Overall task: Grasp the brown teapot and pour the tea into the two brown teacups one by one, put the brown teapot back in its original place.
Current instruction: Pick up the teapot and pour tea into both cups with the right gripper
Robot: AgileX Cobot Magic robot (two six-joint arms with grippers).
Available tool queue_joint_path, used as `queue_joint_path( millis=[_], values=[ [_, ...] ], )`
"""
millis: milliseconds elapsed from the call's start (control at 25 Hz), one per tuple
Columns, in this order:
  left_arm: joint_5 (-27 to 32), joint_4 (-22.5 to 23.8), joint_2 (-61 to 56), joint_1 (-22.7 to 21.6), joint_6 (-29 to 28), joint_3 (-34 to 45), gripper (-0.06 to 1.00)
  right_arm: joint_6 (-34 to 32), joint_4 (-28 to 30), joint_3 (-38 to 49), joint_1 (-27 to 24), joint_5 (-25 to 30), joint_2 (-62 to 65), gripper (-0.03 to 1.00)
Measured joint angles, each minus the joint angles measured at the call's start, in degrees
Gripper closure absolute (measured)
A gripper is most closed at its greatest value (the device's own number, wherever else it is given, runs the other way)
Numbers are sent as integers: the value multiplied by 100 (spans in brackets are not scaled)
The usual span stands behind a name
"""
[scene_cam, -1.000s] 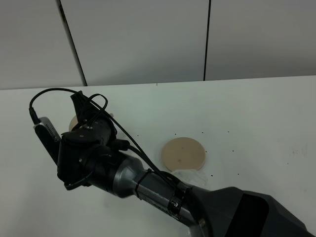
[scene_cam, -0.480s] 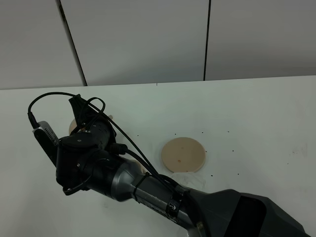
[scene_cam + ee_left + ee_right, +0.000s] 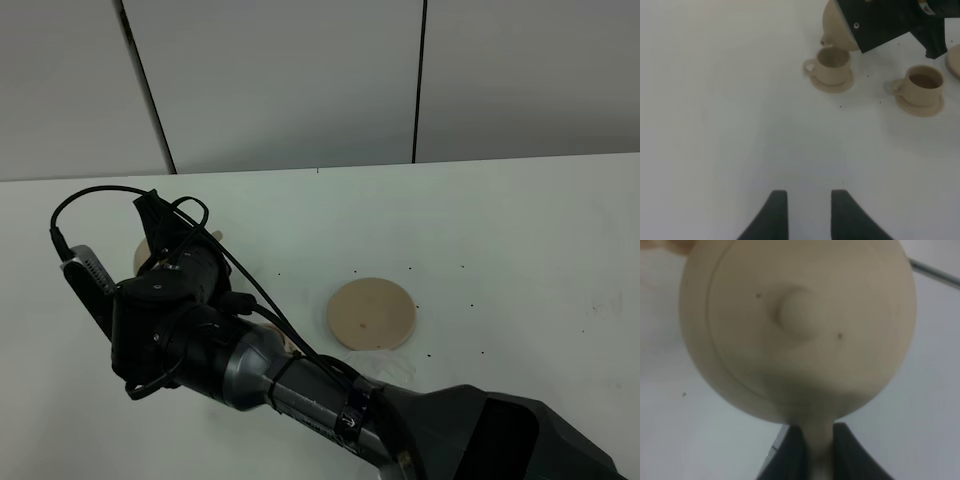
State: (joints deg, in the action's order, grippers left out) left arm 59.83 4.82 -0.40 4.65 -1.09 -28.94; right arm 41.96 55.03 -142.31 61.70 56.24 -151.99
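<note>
The right gripper (image 3: 815, 442) is clamped on the straight handle of the squat pale tan ceramic teapot (image 3: 800, 330), which seemingly hangs just above one small tan ceramic teacup (image 3: 832, 64) (left gripper (image 3: 809, 202) fingers apart).

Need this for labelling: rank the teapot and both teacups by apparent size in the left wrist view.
1. brown teapot, though partly behind the arm.
Tied: teacup beside it and other teacup look alike.
</note>
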Motion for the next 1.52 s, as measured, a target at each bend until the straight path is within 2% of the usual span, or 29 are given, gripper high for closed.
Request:
queue_joint_path(
  millis=[360, 960, 1520],
  values=[
    [0, 0, 0, 0, -7, 0, 66, 7, 82, 0, 0, 11, 0, 88],
    [0, 0, 0, 0, -7, 0, 66, 450, 315, 0, 25, 141, 0, 88],
    [0, 0, 0, 0, -2, 0, 66, 450, 826, 261, 93, 73, 0, 88]
  ],
)
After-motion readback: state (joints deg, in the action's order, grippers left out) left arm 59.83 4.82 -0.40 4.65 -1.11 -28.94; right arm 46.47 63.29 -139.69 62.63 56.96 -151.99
